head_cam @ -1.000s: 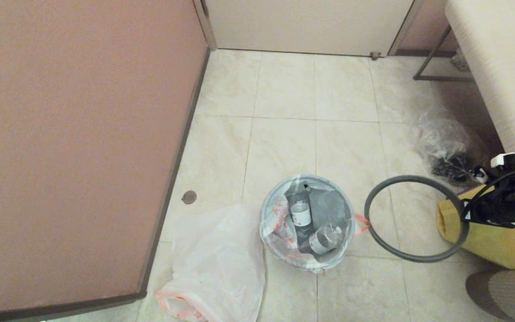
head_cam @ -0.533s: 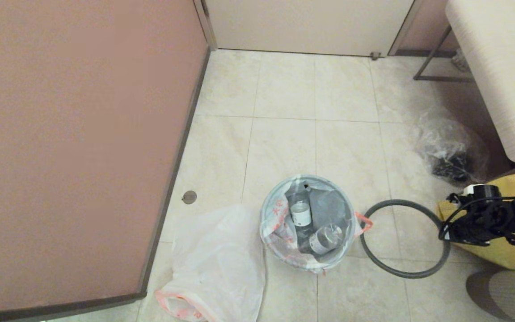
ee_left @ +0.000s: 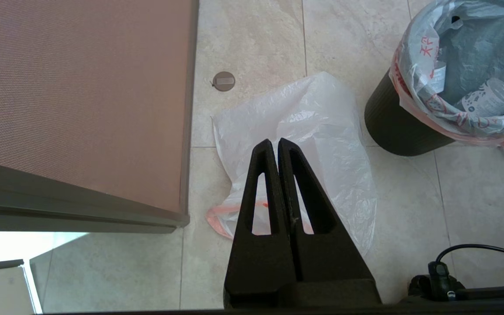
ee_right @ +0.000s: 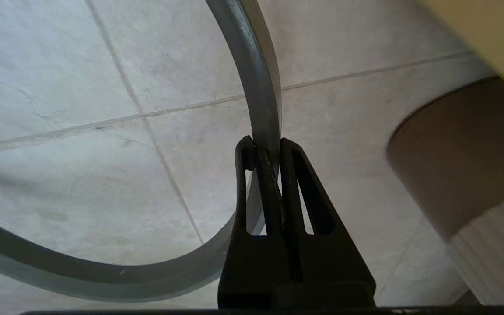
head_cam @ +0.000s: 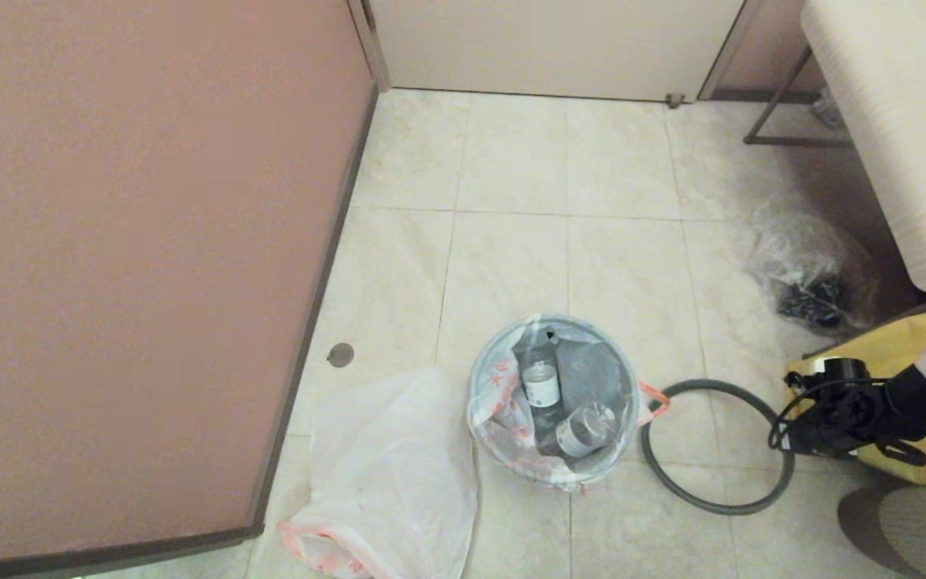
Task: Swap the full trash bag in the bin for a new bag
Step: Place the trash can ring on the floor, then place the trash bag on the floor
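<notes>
The black bin (head_cam: pixel 553 474) stands on the tiled floor, lined with the full trash bag (head_cam: pixel 495 402); its pink-red rim folds over the edge and clear bottles lie inside. In the left wrist view the bin (ee_left: pixel 392 122) and the full bag (ee_left: pixel 414 57) show at the far side. The limp new bag (head_cam: pixel 391 466) lies flat left of the bin. My left gripper (ee_left: pixel 274 143) hangs shut and empty above the new bag (ee_left: pixel 322 131). My right gripper (head_cam: pixel 786 441) is shut on the grey hoop (head_cam: pixel 702 385), low over the floor right of the bin. The hoop (ee_right: pixel 256 78) runs between the right gripper's (ee_right: pixel 264 144) fingers.
A yellow bag (head_cam: pixel 901 346) sits behind my right arm, and a clear bag with black stuff (head_cam: pixel 813 273) lies further back. A pink-brown partition (head_cam: pixel 133 265) walls off the left. A white bench (head_cam: pixel 889 121) stands at the right. A small round floor stop (head_cam: pixel 340 355) sits by the partition.
My right gripper has come down and nearer with the hoop. The hoop has dropped from mid-air to just above the floor beside the bin. The bags have not moved.
</notes>
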